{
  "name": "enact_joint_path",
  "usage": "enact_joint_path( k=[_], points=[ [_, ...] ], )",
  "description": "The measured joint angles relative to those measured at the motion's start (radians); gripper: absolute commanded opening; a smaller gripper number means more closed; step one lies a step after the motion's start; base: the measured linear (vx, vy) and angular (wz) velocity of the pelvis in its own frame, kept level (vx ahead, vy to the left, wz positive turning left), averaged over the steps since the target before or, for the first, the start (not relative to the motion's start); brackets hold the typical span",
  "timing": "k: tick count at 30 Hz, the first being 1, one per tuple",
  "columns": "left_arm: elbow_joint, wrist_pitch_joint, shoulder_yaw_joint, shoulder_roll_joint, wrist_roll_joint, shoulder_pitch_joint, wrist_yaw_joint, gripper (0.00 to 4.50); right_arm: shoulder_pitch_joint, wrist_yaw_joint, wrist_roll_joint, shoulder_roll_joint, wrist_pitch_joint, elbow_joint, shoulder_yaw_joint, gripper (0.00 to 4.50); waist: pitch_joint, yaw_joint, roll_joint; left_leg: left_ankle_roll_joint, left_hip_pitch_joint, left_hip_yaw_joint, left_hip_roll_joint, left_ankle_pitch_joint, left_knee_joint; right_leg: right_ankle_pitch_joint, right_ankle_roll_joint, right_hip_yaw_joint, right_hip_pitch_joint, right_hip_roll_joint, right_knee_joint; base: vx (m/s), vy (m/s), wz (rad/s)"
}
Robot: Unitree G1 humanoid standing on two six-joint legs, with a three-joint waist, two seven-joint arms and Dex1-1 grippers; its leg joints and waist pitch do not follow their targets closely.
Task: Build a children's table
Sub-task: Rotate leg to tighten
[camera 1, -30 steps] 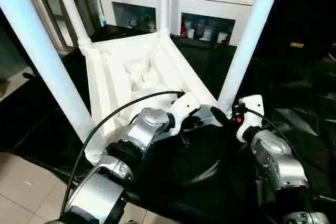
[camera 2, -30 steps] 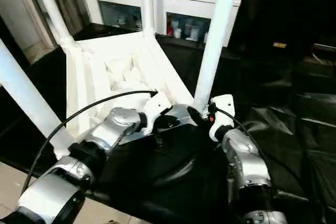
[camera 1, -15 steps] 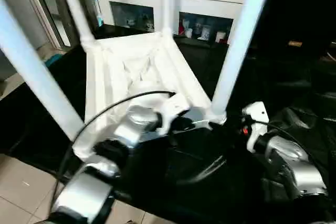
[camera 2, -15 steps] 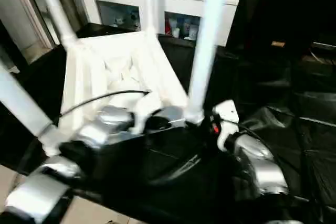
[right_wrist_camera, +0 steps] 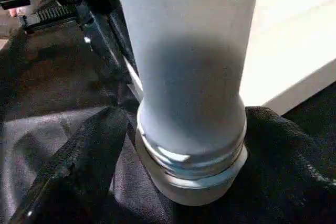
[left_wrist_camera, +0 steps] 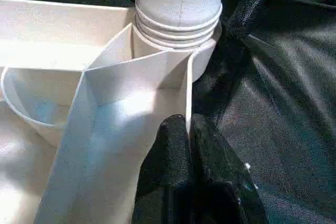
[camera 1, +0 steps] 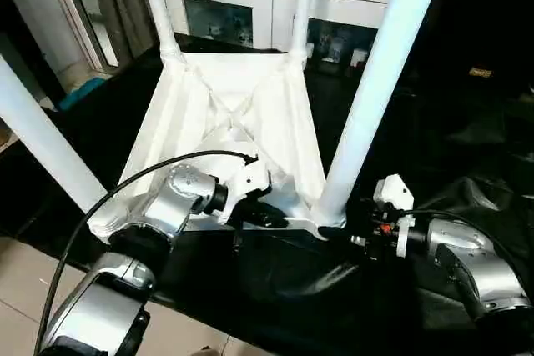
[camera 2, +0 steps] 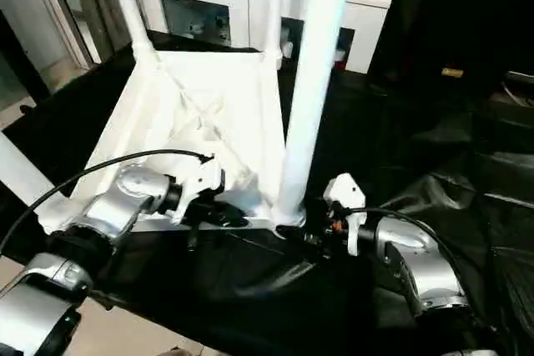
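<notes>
The upturned white table top (camera 1: 242,114) lies on the black sheet (camera 1: 467,139) with all four legs standing up out of its corner sockets, and since a second ago it has swung round in front of me: its far edge now runs roughly parallel to the white cabinet (camera 1: 275,6) behind, where before it sat skewed with one corner pointing away. My left gripper (left_wrist_camera: 190,136) pinches the thin rim wall of the table top at its near right corner, fingers pressed flat together over the plastic, just beside the socket (left_wrist_camera: 173,51) where the threaded collar of the near right leg (camera 1: 375,89) is seated. My right gripper (camera 1: 335,232) has shifted sideways, staying low by that leg's base, the fingers reaching in at the socket, close to or touching it; I cannot tell how far apart they are. In my right wrist view a few thread rings (right_wrist_camera: 191,158) show above the socket, so I judge this leg not fully screwed home. With the other three legs up, tightening this last one looks like most of what remains.
</notes>
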Motion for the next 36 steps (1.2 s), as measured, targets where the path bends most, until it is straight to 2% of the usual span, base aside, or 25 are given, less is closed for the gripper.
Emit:
enact_joint_path(
  k=[9,14,18,19,23,25,28,30,32,35,36],
  points=[
    [-0.015,0.009,-0.001,0.002,0.000,0.006,-0.012,0.00,-0.003,0.000,0.000,0.014,0.002,0.002,-0.002,2.82,0.000,0.006,0.000,0.001,0.000,0.000,0.000,0.001,0.000,0.000,0.000,0.000,0.000,0.000,0.000,0.000,0.000,0.00],
    [-0.014,0.025,0.006,-0.001,0.008,0.006,0.025,0.00,-0.002,-0.062,-0.002,0.062,-0.005,0.025,-0.025,2.74,0.000,0.001,-0.001,-0.001,0.002,0.000,0.000,0.000,0.001,0.001,-0.001,0.000,0.000,0.000,0.002,0.000,0.000,0.00],
    [0.039,0.047,0.024,-0.064,0.038,-0.021,0.183,0.00,-0.006,-0.250,-0.017,0.144,-0.012,0.062,-0.078,2.72,0.000,-0.014,-0.002,-0.001,0.003,0.000,0.000,0.000,0.004,0.001,-0.002,0.001,0.003,0.000,0.001,0.000,0.000,0.00],
    [0.068,0.066,0.030,-0.105,0.051,-0.040,0.262,0.00,-0.011,-0.347,-0.024,0.187,-0.010,0.076,-0.109,2.72,0.000,-0.017,-0.003,-0.001,0.004,0.000,0.000,0.000,0.006,0.000,0.001,0.001,0.004,0.000,0.000,0.000,0.000,0.00],
    [0.121,0.120,0.040,-0.209,0.072,-0.080,0.467,0.00,-0.048,-0.593,-0.067,0.264,-0.009,0.111,-0.152,2.72,0.000,-0.023,-0.002,-0.001,0.003,0.000,-0.001,0.000,0.010,0.000,0.001,0.003,0.004,-0.001,-0.001,0.000,0.000,0.00],
    [0.130,0.140,0.041,-0.245,0.078,-0.085,0.530,0.00,-0.057,-0.672,-0.090,0.288,-0.012,0.116,-0.160,2.72,-0.003,-0.023,0.003,-0.001,0.003,0.000,-0.001,0.000,0.011,0.000,0.001,0.003,0.005,-0.001,-0.001,0.000,0.000,0.00],
    [0.130,0.143,0.042,-0.258,0.078,-0.085,0.546,0.00,-0.052,-0.696,-0.099,0.299,-0.022,0.109,-0.167,2.72,-0.006,-0.021,0.008,-0.001,0.003,0.000,-0.002,0.000,0.008,0.002,-0.001,0.003,0.004,-0.001,-0.001,0.000,0.000,0.00],
    [0.130,0.137,0.040,-0.260,0.079,-0.084,0.543,0.00,-0.041,-0.695,-0.098,0.299,-0.031,0.099,-0.170,3.42,-0.007,-0.020,0.009,-0.001,0.003,0.000,-0.002,0.000,0.006,0.003,-0.001,0.003,0.004,-0.001,-0.001,0.000,0.000,0.00],
    [0.134,0.123,0.038,-0.260,0.080,-0.084,0.535,0.00,-0.031,-0.678,-0.096,0.297,-0.044,0.093,-0.172,3.44,-0.008,-0.019,0.011,-0.001,0.003,0.000,-0.002,0.000,0.005,0.003,-0.001,0.002,0.004,-0.001,0.000,0.000,0.000,0.00],
    [0.134,0.110,0.037,-0.250,0.079,-0.083,0.511,0.00,-0.027,-0.633,-0.087,0.280,-0.046,0.088,-0.172,3.76,-0.008,-0.019,0.014,-0.001,0.002,0.000,-0.002,0.000,0.003,0.003,-0.001,0.002,0.003,-0.001,0.000,0.000,0.000,0.00],
    [0.128,0.105,0.035,-0.240,0.077,-0.081,0.483,0.00,-0.022,-0.582,-0.083,0.247,-0.045,0.082,-0.159,3.76,-0.008,-0.019,0.014,-0.001,0.002,0.000,-0.002,0.000,0.003,0.003,-0.001,0.002,0.002,-0.001,0.000,0.000,0.000,0.00]
  ],
)
